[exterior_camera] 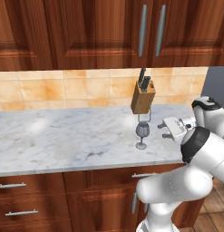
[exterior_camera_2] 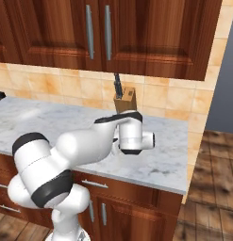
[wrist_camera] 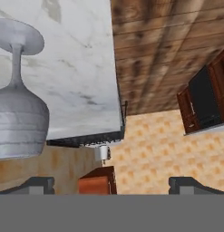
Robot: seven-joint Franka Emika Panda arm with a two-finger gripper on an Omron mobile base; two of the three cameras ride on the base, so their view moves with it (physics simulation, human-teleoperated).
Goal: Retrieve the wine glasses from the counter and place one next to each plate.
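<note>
Hovering with its jaws spread wide and nothing between them, the gripper (exterior_camera: pixel 164 129) hangs over the counter (exterior_camera: pixel 63 136) near its right end, turned sideways toward a wine glass (exterior_camera: pixel 142 133) that stands just to its left. Seen from the left base camera, the glass is upright on its round foot, apart from the fingers, roughly midway between the counter's front edge and the tiled wall. A second wine glass (exterior_camera: pixel 143 117) stands right behind it, partly hidden, just in front of a wooden knife block (exterior_camera: pixel 143 97) that sits at the back of the counter against the tan tiles (exterior_camera: pixel 77 88).

From the right base camera the white arm (exterior_camera_2: pixel 89 141) reaches across the stone top and covers the glasses; the knife block (exterior_camera_2: pixel 124 101) rises behind the wrist. In the hand camera, turned upside down, the nearer wine glass (wrist_camera: pixel 16 118) fills the left part of the picture, off to one side of the two dark fingertips (wrist_camera: pixel 38 183), with the counter (wrist_camera: pixel 81 68) behind it.

Dark reddish cabinets (exterior_camera: pixel 86 31) with long metal handles (exterior_camera: pixel 143 31) hang above, and drawers (exterior_camera: pixel 27 199) of the same wood run below the counter's front edge
</note>
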